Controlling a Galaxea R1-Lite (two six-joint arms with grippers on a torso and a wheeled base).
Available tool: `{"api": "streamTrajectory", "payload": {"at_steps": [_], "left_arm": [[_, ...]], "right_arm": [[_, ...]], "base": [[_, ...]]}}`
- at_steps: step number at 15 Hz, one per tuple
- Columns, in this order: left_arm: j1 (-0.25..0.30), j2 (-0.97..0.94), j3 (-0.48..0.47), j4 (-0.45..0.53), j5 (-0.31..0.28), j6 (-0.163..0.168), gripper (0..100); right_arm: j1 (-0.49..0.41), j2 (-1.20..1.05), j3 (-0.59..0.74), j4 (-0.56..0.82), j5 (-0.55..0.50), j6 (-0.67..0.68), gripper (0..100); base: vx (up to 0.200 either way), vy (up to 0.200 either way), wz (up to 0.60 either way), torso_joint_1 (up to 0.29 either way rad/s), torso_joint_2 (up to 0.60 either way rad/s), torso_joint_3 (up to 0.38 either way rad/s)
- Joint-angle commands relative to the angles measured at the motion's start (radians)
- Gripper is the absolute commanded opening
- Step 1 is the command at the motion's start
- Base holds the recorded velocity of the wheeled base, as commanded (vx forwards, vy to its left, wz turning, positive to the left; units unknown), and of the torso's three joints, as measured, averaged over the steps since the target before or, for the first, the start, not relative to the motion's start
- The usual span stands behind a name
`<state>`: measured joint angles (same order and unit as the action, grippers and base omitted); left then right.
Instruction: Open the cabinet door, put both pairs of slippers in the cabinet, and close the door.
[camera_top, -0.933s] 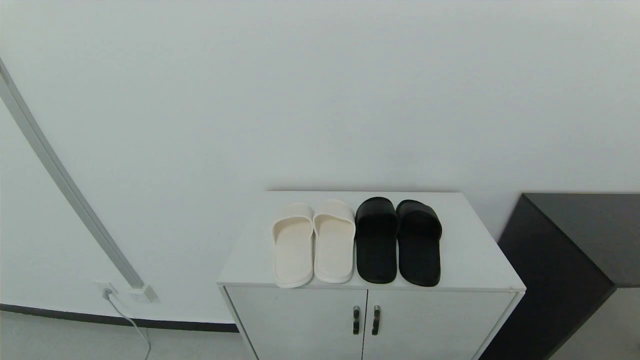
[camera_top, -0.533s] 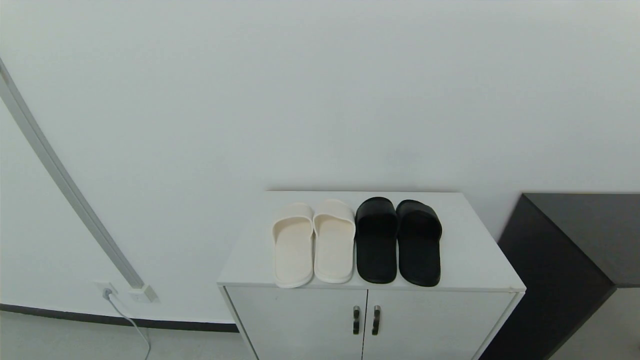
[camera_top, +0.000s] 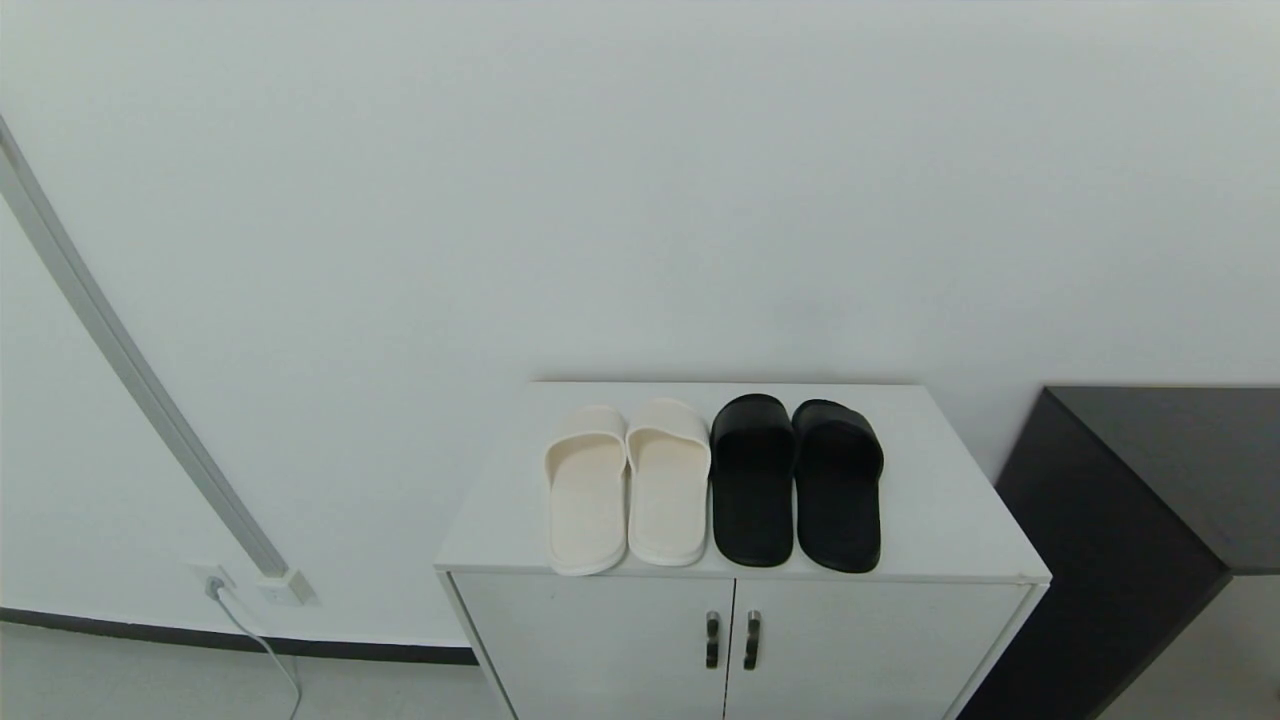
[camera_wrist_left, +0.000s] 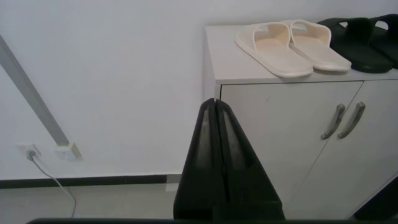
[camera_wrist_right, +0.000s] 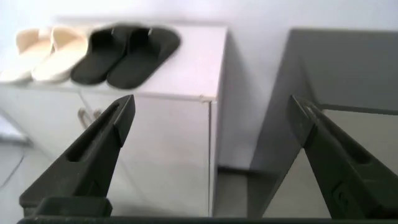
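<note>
Left pincer (camera_wrist_left: 216, 107) has its two fingers pressed flat together with nothing between them; it hangs in front of the white cabinet (camera_top: 940, 530), apart from it and facing its left front corner; right pincer (camera_wrist_right: 212, 106) is spread wide and holds nothing, and it faces the cabinet's right front corner, also clear of it.

White slippers (camera_top: 640, 495) lie as a pair on the cabinet top, toward its left half, side by side and touching, toes toward the back edge and heels at the front edge, the left one's heel just over that edge; black slippers (camera_top: 770, 495) lie just beside them toward the right half, turned the same way, heels close to the front edge; the inner white slipper and the inner black one touch or very nearly so.

Below the top, the left door (camera_top: 600, 650) and the right door (camera_top: 870, 650) are both shut; their two dark handles (camera_top: 712, 640) stand upright, close together on either side of the middle seam.

Beside the cabinet's right side stands a dark cabinet (camera_top: 1150, 480); on the wall to the left, a grey conduit (camera_top: 130, 370) slants down to a socket (camera_top: 212, 578) with a cable (camera_top: 265, 650) plugged in.
</note>
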<state>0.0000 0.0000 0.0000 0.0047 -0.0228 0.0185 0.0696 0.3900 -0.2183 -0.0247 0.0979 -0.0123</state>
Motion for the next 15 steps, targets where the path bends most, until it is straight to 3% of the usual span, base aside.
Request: {"api": "streamTrajectory", "payload": {"at_steps": [1, 2, 3, 4, 5, 6, 8, 12, 15], "left_arm": [[0.0, 0.002, 0.0, 0.0, 0.0, 0.0, 0], [0.0, 0.002, 0.0, 0.0, 0.0, 0.0, 0], [0.0, 0.002, 0.0, 0.0, 0.0, 0.0, 0], [0.0, 0.002, -0.002, 0.0, 0.0, -0.002, 0], [0.0, 0.002, 0.0, 0.0, 0.0, 0.0, 0], [0.0, 0.002, 0.0, 0.0, 0.0, 0.0, 0], [0.0, 0.002, 0.0, 0.0, 0.0, 0.0, 0], [0.0, 0.002, -0.002, 0.0, 0.0, 0.0, 0], [0.0, 0.002, -0.002, 0.0, 0.0, 0.0, 0]], "right_arm": [[0.214, 0.42, -0.11, -0.084, 0.036, -0.035, 100], [0.214, 0.42, -0.11, -0.084, 0.036, -0.035, 100], [0.437, 0.607, -0.233, -0.077, -0.142, 0.069, 100], [0.576, 0.685, -0.276, -0.107, -0.259, 0.209, 100], [0.714, 0.779, -0.306, -0.172, -0.399, 0.345, 100], [0.771, 0.849, -0.325, -0.23, -0.488, 0.399, 100], [0.8, 1.026, -0.363, -0.38, -0.606, 0.419, 100], [0.771, 1.224, -0.501, -0.422, -0.699, 0.43, 100], [0.736, 1.369, -0.553, -0.528, -0.733, 0.439, 100]], "base": [[0.0, 0.0, 0.0, 0.0, 0.0, 0.0], [0.0, 0.0, 0.0, 0.0, 0.0, 0.0], [0.0, 0.0, 0.0, 0.0, 0.0, 0.0], [0.0, 0.0, 0.0, 0.0, 0.0, 0.0], [0.0, 0.0, 0.0, 0.0, 0.0, 0.0], [0.0, 0.0, 0.0, 0.0, 0.0, 0.0], [0.0, 0.0, 0.0, 0.0, 0.0, 0.0], [0.0, 0.0, 0.0, 0.0, 0.0, 0.0], [0.0, 0.0, 0.0, 0.0, 0.0, 0.0]]}}
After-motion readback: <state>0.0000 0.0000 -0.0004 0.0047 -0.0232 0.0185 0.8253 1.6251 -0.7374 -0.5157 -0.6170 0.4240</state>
